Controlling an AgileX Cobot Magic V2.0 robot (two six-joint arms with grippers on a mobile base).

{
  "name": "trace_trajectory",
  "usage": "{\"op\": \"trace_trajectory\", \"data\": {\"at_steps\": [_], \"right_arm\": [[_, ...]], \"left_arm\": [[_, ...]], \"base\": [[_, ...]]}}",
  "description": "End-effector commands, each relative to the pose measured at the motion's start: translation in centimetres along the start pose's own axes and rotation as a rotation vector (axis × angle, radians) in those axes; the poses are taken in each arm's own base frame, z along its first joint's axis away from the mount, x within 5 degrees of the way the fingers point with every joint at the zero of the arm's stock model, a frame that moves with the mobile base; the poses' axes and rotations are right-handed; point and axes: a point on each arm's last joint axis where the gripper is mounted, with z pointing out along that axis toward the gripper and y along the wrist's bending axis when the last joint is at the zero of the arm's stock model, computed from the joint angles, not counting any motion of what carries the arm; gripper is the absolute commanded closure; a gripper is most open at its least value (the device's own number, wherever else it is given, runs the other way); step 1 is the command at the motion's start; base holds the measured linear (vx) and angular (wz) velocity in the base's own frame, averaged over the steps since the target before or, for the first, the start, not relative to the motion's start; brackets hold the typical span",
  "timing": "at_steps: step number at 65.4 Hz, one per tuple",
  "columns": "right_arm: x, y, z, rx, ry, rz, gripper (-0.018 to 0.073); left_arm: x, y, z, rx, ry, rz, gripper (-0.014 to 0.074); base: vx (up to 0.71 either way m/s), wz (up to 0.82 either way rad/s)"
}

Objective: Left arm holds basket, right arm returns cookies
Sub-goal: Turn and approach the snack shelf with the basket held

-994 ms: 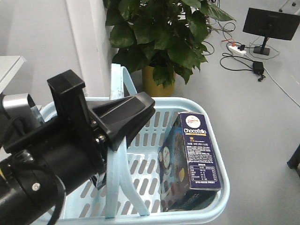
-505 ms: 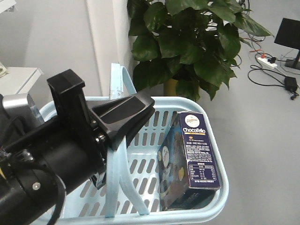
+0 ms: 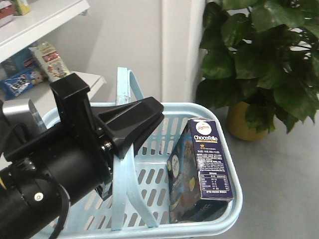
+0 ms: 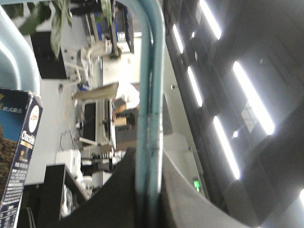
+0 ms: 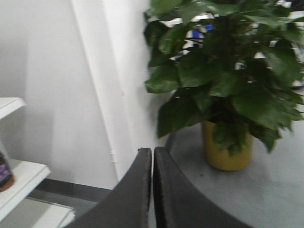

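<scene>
My bulky black left arm (image 3: 55, 184) fills the lower left of the front view. Its wedge-shaped left gripper (image 3: 127, 127) is shut on the two pale blue hoop handles (image 3: 123, 87) of the basket (image 3: 219, 119); the left wrist view shows the handles (image 4: 149, 95) clamped between its fingers (image 4: 118, 190). The dark navy "Chocofello" cookies carton (image 3: 202, 169) stands upright in the basket's right end and shows at the left edge of the left wrist view (image 4: 19, 147). My right gripper (image 5: 152, 151) is shut and empty, seen only in its own wrist view, facing a wall.
A white shelf unit (image 3: 45, 15) with packaged goods (image 3: 50, 62) stands at the upper left. A large potted plant (image 3: 259, 64) in a yellow pot (image 5: 227, 152) stands on the grey floor at the right, beside a white pillar (image 3: 174, 50).
The whole view has swung left: the plant has slid to the right, the monitor and cables have left the frame, and the shelf has come into view. The basket, carton and left gripper keep their places.
</scene>
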Motion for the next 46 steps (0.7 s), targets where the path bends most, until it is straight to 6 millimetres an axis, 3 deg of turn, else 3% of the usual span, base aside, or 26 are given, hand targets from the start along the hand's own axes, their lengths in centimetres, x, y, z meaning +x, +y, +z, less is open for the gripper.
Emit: {"op": "trace_trajectory", "data": {"at_steps": [1,46], "right_arm": [[-0.70,0.00,-0.10,0.003,-0.087,-0.015,0.0567],[-0.69,-0.01,-0.10,0.003,-0.086,-0.015,0.0567]], "left_arm": [[-0.44,-2.29,-0.42,0.124,-0.043,0.024,0.0604],[-0.44,-2.29,-0.42,0.124,-0.043,0.024,0.0604]], "base": [[0.12,0.58],[0.00,0.69]]}}
